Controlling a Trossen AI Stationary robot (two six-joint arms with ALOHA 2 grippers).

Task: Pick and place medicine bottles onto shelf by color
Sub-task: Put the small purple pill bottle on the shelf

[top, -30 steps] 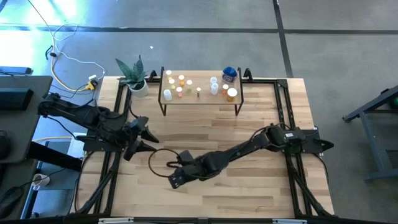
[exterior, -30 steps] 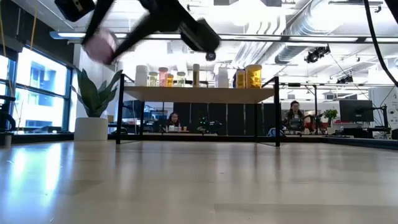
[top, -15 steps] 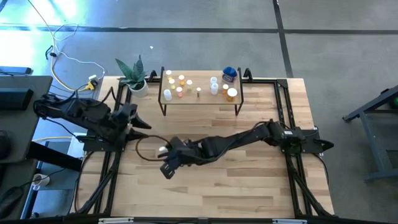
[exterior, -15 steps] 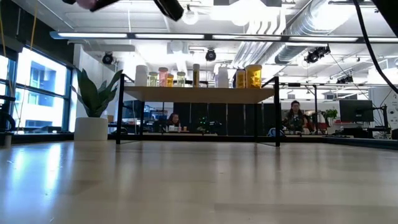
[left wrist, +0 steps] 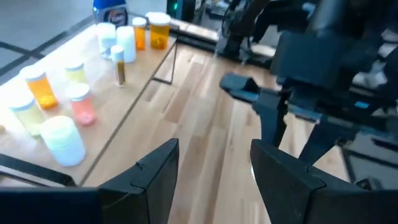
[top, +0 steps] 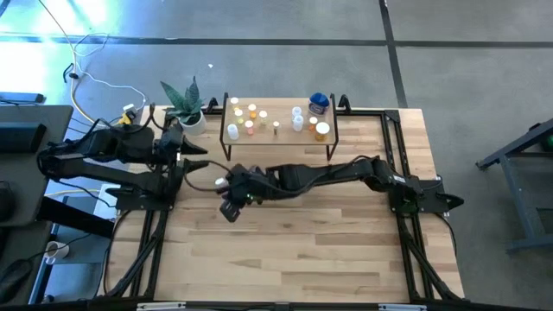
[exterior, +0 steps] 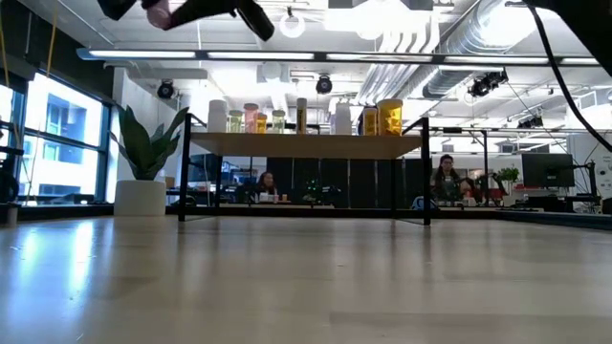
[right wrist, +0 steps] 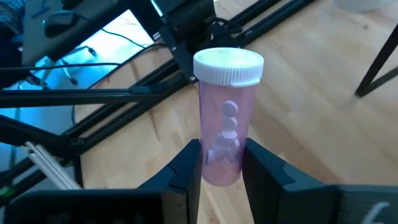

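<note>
The pink medicine bottle (right wrist: 225, 134) has a white cap and pills inside, and it sits in my right gripper (right wrist: 221, 165). That gripper (top: 225, 184) is out over the table's left half, in front of the shelf's left end, high in the low view (exterior: 163, 11). The shelf (top: 281, 138) is a small light-wood board on black legs at the far edge. Several bottles stand on it: amber, white-capped, yellow-green, and a blue one (top: 318, 104). My left gripper (top: 197, 155) hovers open at the left edge, beside the right gripper, and holds nothing (left wrist: 214, 168). My right gripper pinches the pink bottle between its two fingers, on the lower body near the base (right wrist: 221, 168). The white cap end (right wrist: 228, 65) points away from the fingers. The arm reaches in from the table's right. The bottle is lifted clear of the table.
A potted plant in a white pot (top: 192, 121) stands just left of the shelf. Black frame rails (top: 164, 173) run along the table's left and right sides. The near half of the wooden tabletop (top: 302, 250) is bare. People sit in the room behind (exterior: 448, 177).
My right gripper, shut on the pink bottle, has risen and moved from the table's near middle toward the far-left, nearer the shelf's left end. My left gripper has drawn back toward the far-left corner, staying open.
</note>
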